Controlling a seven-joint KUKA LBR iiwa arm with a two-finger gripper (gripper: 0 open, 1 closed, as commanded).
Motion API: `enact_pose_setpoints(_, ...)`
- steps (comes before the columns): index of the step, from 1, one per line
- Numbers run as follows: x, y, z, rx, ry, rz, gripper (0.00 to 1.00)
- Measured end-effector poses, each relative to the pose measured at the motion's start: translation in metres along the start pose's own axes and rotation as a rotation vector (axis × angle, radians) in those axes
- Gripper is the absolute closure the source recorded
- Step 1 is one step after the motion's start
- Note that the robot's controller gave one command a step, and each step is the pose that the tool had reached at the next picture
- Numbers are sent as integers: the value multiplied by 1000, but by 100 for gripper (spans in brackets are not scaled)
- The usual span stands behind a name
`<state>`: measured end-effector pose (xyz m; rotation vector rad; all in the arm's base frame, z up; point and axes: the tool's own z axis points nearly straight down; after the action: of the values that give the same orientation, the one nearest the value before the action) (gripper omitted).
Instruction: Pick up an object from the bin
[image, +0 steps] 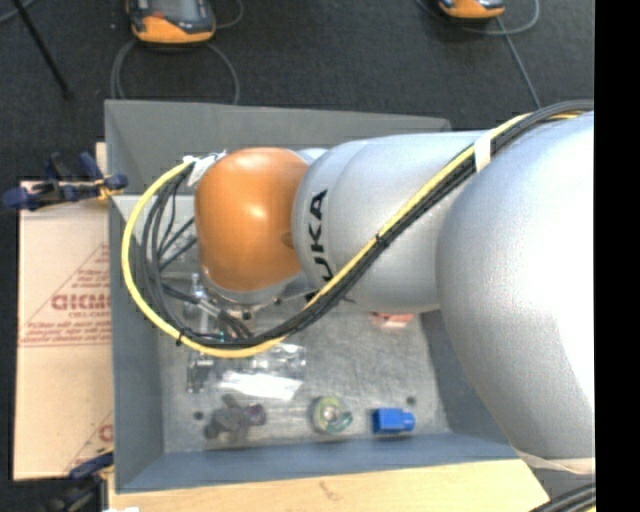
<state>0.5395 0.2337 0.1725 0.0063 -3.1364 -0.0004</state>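
1. Readable writing first: black letters "UKA" (318, 235) running up the silver-white arm casing (400, 220), right beside the glossy orange dome cover (250, 220). Start of the word cut off at the lower end, by the cables.
2. Thick yellow cable (126, 255) looping round the left and underside of the orange cover with a bundle of black ones, then climbing back along the arm.
3. Gripper (225, 315) sticking out straight below the orange cover, just bits of shiny metal among the cables. Open or closed? Honestly can't tell, too much buried.
4. Nearest item: clear crinkly plastic packet with something white inside (255, 383), just below the orange cover, in the left half of the grey metal bin (135, 420). Touching the gripper or not, can't tell either.
5. Further below the cover, in a loose row near the front wall: dark grey lumpy thing (235, 417), hard to identify; round pale greenish disc (330, 414); small blue block (393, 421) off to the lower right.
6. Pale pink thing (392, 320) down and to the right of the cover, mostly tucked under the arm, so no idea what kind.
7. Back and right of the bin floor hidden behind the arm.
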Motion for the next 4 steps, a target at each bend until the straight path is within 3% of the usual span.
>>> enact_pose_setpoints(1, 20, -90, 84, -10, -24, -42, 0)
enact_pose_setpoints(2, 50, -80, 57, 1, -5, -146, 0)
enact_pose_setpoints(3, 48, -78, 99, 0, -16, -265, 0)
enact_pose_setpoints(4, 58, -37, 40, -2, -12, -283, 0)
